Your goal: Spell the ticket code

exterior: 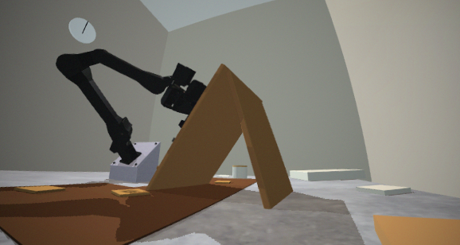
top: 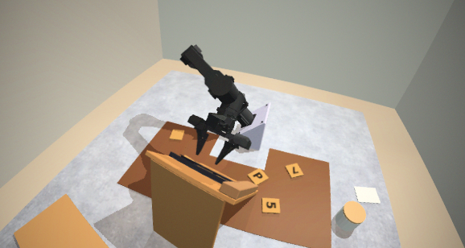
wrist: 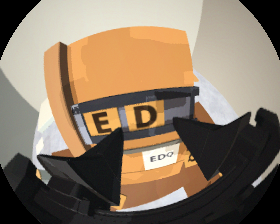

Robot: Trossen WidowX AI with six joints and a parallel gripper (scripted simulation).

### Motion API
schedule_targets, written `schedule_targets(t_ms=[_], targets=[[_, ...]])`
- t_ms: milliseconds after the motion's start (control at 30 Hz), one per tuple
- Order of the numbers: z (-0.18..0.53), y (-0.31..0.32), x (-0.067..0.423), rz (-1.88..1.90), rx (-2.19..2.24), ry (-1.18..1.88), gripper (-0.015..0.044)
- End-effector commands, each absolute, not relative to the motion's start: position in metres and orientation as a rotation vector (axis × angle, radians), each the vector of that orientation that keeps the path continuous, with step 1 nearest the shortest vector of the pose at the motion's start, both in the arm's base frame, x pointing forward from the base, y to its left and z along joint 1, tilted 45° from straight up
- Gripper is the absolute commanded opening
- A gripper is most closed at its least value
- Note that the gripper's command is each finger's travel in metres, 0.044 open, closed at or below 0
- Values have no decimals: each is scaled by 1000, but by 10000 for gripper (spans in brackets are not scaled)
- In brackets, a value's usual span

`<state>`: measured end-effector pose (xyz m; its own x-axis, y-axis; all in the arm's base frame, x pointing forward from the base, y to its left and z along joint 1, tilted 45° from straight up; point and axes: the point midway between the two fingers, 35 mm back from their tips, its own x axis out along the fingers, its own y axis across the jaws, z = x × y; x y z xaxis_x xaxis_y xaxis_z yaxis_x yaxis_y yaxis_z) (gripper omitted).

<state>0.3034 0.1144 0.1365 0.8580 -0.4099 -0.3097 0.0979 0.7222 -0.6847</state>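
Observation:
The board (top: 187, 203) (exterior: 199, 153) (wrist: 131, 60) leans upright with a dark letter rail (top: 201, 169) across its sloping face. In the wrist view, an E tile (wrist: 102, 123) sits in the rail near the block-ended left side. A D tile (wrist: 145, 116) is to its right, with a narrow gap between them. The rail beyond D is empty. The ticket (wrist: 160, 157) below reads E, D and a third character that is unclear. My gripper (top: 207, 159) (wrist: 148, 125) is open at the rail, its fingertips apart around D's lower area; contact is unclear. In the exterior view the board hides the fingers.
Loose tiles lie on the brown mat (top: 310, 211): a P (top: 257, 176) and a 5 (top: 270, 205) near the board, a 7 or L (top: 294, 171) farther right, an unreadable one (top: 177, 134) at the back left. A lidded jar (top: 349, 220) and white pad (top: 367, 195) stand right.

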Motion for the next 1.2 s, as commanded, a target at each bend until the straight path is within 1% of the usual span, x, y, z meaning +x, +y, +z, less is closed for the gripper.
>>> schedule_targets(t_ms=[0, 700, 1067, 1167], targets=[[138, 116, 301, -294, -712, 466, 295], [142, 121, 292, -293, -712, 467, 295], [140, 120, 293, -291, -715, 470, 6], [140, 120, 293, -291, -715, 470, 0]])
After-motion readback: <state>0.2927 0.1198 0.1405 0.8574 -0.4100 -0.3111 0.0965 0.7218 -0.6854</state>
